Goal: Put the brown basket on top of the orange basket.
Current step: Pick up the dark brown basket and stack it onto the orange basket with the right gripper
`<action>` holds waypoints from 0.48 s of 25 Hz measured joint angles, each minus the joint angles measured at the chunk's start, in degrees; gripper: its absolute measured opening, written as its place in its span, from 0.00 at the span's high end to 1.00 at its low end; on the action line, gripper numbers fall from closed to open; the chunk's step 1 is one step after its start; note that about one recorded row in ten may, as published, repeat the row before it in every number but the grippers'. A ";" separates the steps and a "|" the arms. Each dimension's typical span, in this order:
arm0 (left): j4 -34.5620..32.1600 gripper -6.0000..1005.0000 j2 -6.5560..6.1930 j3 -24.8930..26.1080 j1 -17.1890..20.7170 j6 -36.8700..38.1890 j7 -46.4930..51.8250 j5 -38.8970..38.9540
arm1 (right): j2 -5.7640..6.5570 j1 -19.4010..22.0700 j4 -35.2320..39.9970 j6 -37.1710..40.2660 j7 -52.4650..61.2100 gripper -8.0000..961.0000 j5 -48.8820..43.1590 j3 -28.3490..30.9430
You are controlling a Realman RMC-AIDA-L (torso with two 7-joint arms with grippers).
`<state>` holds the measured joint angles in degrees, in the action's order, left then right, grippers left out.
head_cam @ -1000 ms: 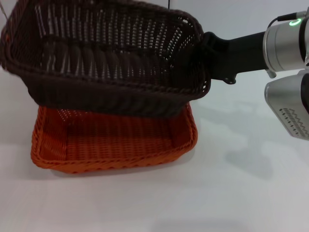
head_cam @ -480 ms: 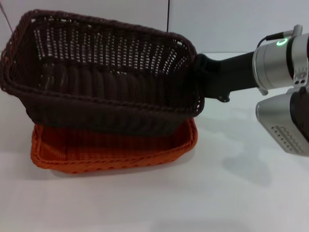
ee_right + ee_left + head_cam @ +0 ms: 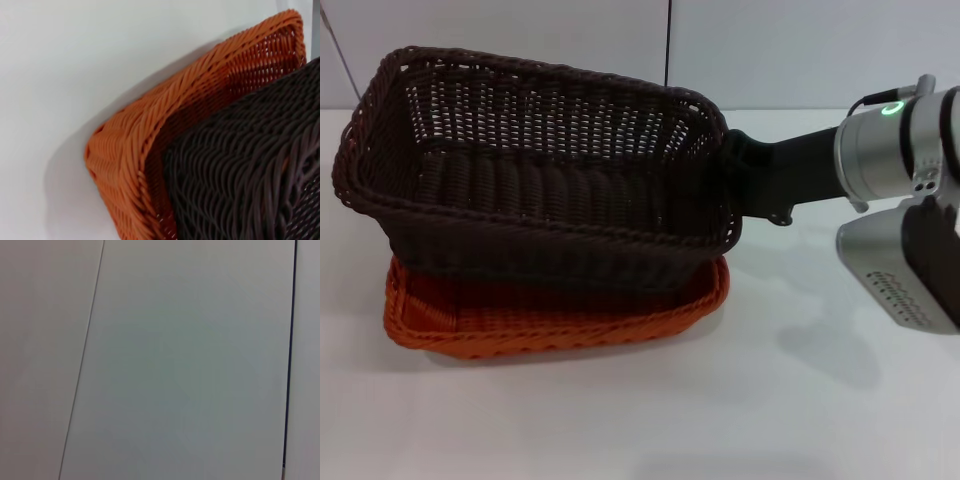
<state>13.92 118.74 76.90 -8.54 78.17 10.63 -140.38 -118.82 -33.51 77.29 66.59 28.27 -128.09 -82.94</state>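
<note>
Brown basket [image 3: 540, 190]: light, stiff openwork wicker, best held by its braided rim. Tilted, bottom nested in orange basket [image 3: 560, 315] on the white surface [image 3: 800, 400]. Right hand [image 3: 735, 185] grips its end rim.

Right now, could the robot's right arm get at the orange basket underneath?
Probably not easily: the right tool is at the brown basket, which sits over the orange basket, leaving only its rim and outer wall exposed.
</note>
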 joint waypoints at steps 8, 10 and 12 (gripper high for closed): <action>0.12 0.23 0.06 0.00 -0.02 0.00 0.19 -0.16 | -0.01 -0.26 -1.24 -1.38 -0.27 0.76 -0.22 -1.62; 0.14 0.23 0.07 0.00 -0.01 0.00 0.36 -0.01 | 0.00 -0.29 -1.03 -1.33 0.50 0.76 -0.17 -1.89; 0.15 0.23 0.09 0.00 0.13 0.00 0.51 0.08 | -0.03 -0.25 -1.03 -1.74 1.69 0.75 -0.17 -2.49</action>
<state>14.07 118.83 76.90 -8.41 78.16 11.15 -140.30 -118.85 -33.76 76.26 64.85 29.96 -128.25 -85.44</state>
